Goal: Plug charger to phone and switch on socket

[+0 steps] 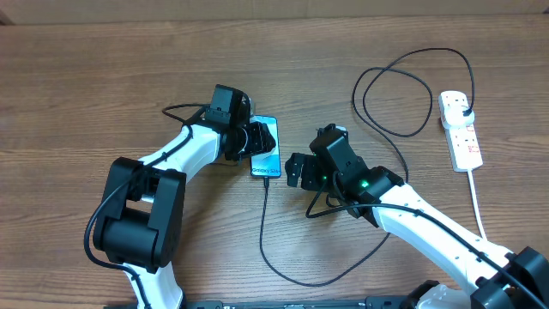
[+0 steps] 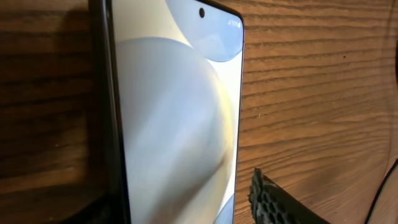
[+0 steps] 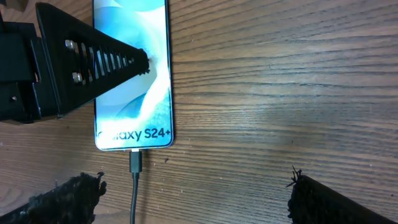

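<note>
The phone (image 1: 266, 149) lies flat on the wooden table, its blue screen reading "Galaxy S24+" (image 3: 134, 106). The charger's small black connector (image 3: 135, 163) sits in the phone's bottom port, and its thin black cable (image 1: 262, 225) loops across the table to a white plug (image 1: 464, 109) in the white socket strip (image 1: 461, 133). My left gripper (image 1: 255, 137) straddles the phone (image 2: 174, 124); its right finger (image 2: 270, 202) stands a small gap off the phone's edge. My right gripper (image 1: 297, 170) is wide open and empty just right of the connector (image 3: 196, 190).
The strip's thick white cord (image 1: 477, 202) runs down the right side. The black cable (image 1: 317, 279) makes a big loop at the back right (image 1: 403, 94) and another under my right arm. Bare wood lies all around.
</note>
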You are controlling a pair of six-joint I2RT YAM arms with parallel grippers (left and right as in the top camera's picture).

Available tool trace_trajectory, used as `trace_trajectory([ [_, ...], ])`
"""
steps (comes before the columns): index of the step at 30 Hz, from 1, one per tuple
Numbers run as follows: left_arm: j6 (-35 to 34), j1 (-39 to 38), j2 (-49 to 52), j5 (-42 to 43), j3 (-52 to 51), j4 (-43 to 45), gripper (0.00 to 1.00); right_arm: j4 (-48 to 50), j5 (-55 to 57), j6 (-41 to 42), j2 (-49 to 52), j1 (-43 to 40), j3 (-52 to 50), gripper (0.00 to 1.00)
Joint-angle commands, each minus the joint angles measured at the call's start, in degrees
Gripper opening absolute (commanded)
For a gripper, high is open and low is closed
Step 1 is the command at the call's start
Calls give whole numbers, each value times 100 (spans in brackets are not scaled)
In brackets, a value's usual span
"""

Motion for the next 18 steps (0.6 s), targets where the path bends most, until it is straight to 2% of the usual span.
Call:
trace_trajectory([
  [1, 2, -37, 76, -127, -31, -26, 59, 13, 72, 24, -85, -11, 118, 100],
  [18, 2, -37, 76, -127, -31, -26, 64, 13, 72, 22, -85, -11, 118, 100],
])
